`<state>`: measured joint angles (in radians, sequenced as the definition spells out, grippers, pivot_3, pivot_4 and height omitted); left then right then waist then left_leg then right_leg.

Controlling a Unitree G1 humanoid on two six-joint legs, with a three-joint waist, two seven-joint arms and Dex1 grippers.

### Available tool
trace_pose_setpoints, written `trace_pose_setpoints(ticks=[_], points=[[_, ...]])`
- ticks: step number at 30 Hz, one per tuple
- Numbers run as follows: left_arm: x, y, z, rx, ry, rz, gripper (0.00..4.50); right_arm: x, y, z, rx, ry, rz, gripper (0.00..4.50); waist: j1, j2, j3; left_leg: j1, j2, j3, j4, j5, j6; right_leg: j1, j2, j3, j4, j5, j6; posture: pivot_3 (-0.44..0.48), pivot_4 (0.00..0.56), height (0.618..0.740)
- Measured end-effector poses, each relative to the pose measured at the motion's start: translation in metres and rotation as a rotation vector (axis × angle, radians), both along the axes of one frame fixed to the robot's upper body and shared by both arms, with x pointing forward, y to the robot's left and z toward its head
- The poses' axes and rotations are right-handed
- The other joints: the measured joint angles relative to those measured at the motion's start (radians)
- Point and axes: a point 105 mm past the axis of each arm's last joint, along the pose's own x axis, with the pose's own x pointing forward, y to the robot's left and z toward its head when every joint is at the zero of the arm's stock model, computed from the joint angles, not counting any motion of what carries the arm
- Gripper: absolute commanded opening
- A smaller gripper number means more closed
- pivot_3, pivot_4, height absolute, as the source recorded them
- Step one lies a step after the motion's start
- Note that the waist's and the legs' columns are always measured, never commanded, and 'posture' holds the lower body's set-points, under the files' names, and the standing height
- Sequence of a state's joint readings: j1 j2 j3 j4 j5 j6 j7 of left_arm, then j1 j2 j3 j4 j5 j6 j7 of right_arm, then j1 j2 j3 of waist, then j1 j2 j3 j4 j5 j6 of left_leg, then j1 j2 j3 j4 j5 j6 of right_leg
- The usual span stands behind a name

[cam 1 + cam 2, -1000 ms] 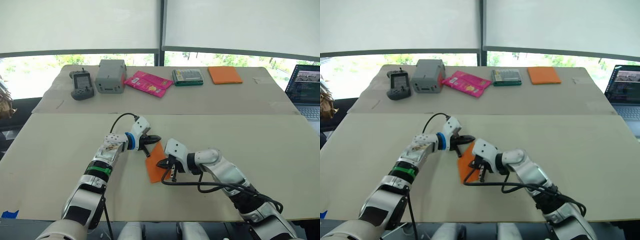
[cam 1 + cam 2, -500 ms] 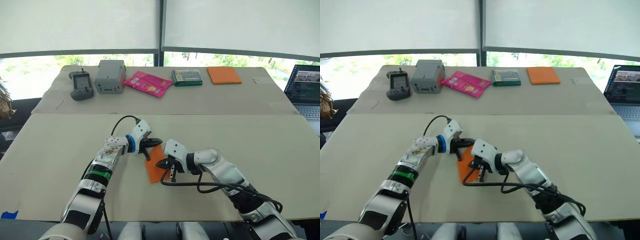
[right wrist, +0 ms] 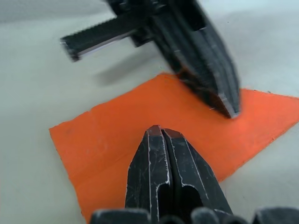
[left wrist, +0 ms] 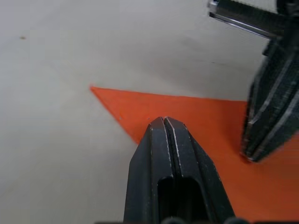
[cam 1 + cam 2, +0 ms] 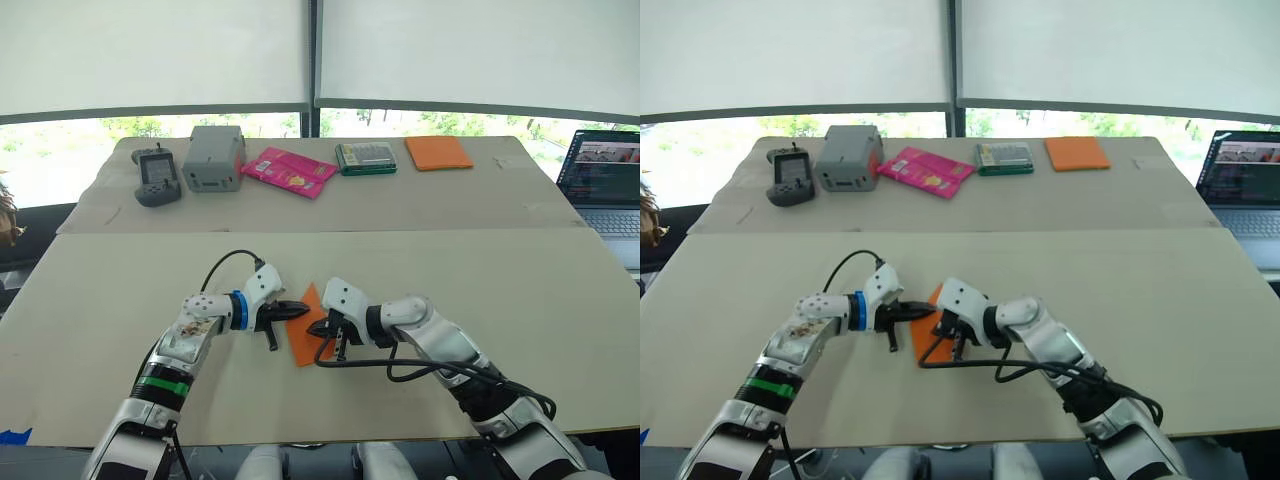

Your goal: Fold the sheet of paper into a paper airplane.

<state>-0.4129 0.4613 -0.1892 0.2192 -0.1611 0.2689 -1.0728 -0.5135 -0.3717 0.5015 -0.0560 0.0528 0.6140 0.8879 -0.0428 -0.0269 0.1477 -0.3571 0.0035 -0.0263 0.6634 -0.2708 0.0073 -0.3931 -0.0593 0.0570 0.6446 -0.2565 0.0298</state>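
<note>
The sheet of paper (image 5: 302, 343) lies flat on the near table, bright orange and folded to a point at its far end. My left gripper (image 5: 296, 309) is shut, and its tip rests on the paper's left edge near that point. My right gripper (image 5: 322, 328) is also shut, pressing down on the paper's right side. In the left wrist view the shut fingers (image 4: 163, 140) touch the paper (image 4: 205, 126) just behind its corner. The right wrist view has the shut fingertips (image 3: 159, 140) on the paper (image 3: 107, 140), with the left gripper (image 3: 229, 109) opposite.
On the far table stand a handheld device (image 5: 150, 176), a grey box (image 5: 211, 158), a pink packet (image 5: 289, 170), a green-edged pack (image 5: 365, 156) and an orange pad (image 5: 437, 152). A laptop (image 5: 600, 180) sits at the right edge.
The camera has shifted a little. My left gripper has come down and nearer, from beyond the paper's far tip onto its left edge. The right gripper stays pressed on the paper.
</note>
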Motion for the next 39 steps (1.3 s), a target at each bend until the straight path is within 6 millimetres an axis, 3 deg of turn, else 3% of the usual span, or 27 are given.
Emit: trace_pose_setpoints(ticks=[14, 20, 27, 31, 39], points=[[-0.025, 0.026, 0.000, 0.059, 0.087, -0.013, 0.00, 0.002, -0.003, -0.001, -0.004, 0.001, 0.015, 0.04, -0.001, 0.001, -0.003, 0.004, 0.002, 0.000, -0.003, 0.000, 0.000, 0.005, 0.000, 0.000, -0.003, -0.001, 0.001, 0.000, 0.150, 0.740], [-0.038, 0.025, 0.008, -0.017, 0.203, -0.043, 0.00, 0.003, -0.011, 0.005, -0.011, -0.040, 0.032, 0.04, 0.012, 0.001, 0.000, 0.001, 0.000, 0.000, -0.002, 0.000, 0.000, 0.003, -0.002, 0.000, -0.004, -0.001, 0.002, 0.000, 0.150, 0.740], [-0.019, 0.029, 0.038, -0.100, 0.165, 0.020, 0.00, 0.006, -0.047, 0.016, 0.022, -0.071, 0.002, 0.04, 0.027, 0.000, 0.002, -0.024, -0.002, 0.000, 0.001, 0.000, 0.000, -0.024, -0.002, 0.000, 0.000, 0.000, 0.001, 0.000, 0.150, 0.740], [0.003, 0.027, 0.048, -0.152, 0.159, 0.112, 0.00, 0.008, -0.053, 0.021, 0.026, -0.089, -0.009, 0.04, 0.028, -0.001, 0.002, -0.033, -0.003, 0.000, 0.006, 0.000, 0.000, -0.033, -0.002, 0.000, 0.004, 0.000, 0.001, 0.000, 0.150, 0.740], [0.011, 0.019, 0.058, -0.193, 0.177, 0.114, 2.49, 0.005, -0.053, 0.030, 0.037, -0.134, -0.008, 0.00, 0.027, -0.001, 0.003, -0.033, -0.003, 0.000, 0.007, 0.000, 0.000, -0.032, -0.002, 0.001, 0.004, 0.000, 0.001, 0.000, 0.150, 0.740]])
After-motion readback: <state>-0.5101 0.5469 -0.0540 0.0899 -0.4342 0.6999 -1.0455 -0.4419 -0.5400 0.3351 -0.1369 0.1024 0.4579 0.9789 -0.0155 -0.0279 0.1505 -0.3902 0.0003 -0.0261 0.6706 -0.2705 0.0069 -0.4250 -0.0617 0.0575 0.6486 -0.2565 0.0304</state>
